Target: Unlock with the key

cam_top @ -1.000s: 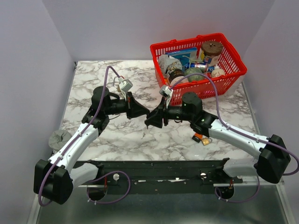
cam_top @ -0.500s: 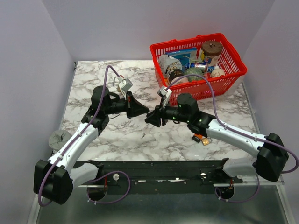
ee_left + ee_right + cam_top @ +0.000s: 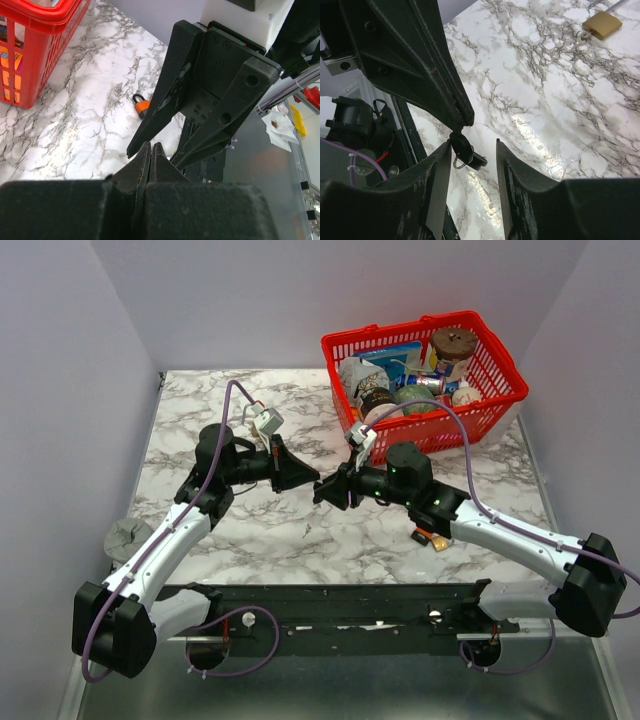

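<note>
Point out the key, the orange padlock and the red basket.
key [image 3: 465, 149], right wrist view, on its dark head.
orange padlock [image 3: 143, 106], left wrist view, on its orange body.
red basket [image 3: 502, 365], top view, on its right wall.

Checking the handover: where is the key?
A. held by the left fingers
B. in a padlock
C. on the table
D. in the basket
A: the key hangs from the shut left fingers, between the right fingers, which stand apart.
</note>
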Robot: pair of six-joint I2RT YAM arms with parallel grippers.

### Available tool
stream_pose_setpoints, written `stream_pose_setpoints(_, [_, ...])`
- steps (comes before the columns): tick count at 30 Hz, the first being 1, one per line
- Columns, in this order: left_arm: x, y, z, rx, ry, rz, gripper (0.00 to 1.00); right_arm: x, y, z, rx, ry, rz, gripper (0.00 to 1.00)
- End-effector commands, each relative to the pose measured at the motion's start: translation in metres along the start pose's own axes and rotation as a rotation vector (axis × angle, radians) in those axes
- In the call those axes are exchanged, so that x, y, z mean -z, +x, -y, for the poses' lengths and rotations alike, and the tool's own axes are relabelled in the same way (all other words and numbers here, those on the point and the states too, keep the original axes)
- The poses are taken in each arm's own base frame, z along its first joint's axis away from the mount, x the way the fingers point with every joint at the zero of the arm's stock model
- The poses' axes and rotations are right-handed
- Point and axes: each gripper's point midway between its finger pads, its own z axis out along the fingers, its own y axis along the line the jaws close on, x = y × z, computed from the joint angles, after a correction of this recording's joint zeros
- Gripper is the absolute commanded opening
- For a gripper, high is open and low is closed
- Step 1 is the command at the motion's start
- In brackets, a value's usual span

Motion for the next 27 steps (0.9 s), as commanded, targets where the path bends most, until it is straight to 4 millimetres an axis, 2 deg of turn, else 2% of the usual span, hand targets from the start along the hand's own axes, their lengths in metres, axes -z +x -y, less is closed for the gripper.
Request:
stream_pose_setpoints(1, [-0.001,-0.009,0.005,-0.035,0.013,0.006,0.0,0.001,-0.002,-0.004,0.017,-0.026,0.017,0.46])
stream_pose_setpoints(9, [0.0,-0.01,0.006,-0.041,0.012,0.008,0.0,-0.001,0.007,-0.011,0.012,-0.074,-0.013,0.4])
stream_pose_setpoints(15, [0.0,-0.01,0.005,-0.039,0.009,0.008,0.0,-0.001,0.009,-0.014,0.004,-0.097,-0.023,0.24])
stream_pose_setpoints(19, [0.0,-0.009,0.006,-0.043,0.013,0.006,0.0,-0.003,0.011,-0.016,-0.009,-0.105,-0.029,0.08])
stream_pose_setpoints(22, [0.0,-0.009,0.006,-0.041,0.013,0.006,0.0,-0.003,0.01,-0.016,-0.018,-0.109,-0.021,0.01])
stream_pose_setpoints(25, [-0.001,-0.009,0.005,-0.047,0.01,0.004,0.01,-0.001,0.007,-0.017,-0.043,-0.125,-0.004,0.01])
stream_pose_setpoints(26, [-0.001,-0.009,0.004,-0.047,0.007,0.004,0.19,0.0,0.009,-0.015,-0.054,-0.127,-0.003,0.01])
stream_pose_setpoints(27, [0.0,-0.01,0.004,-0.052,0.004,0.006,0.32,0.0,0.005,-0.012,-0.071,-0.127,0.014,0.01])
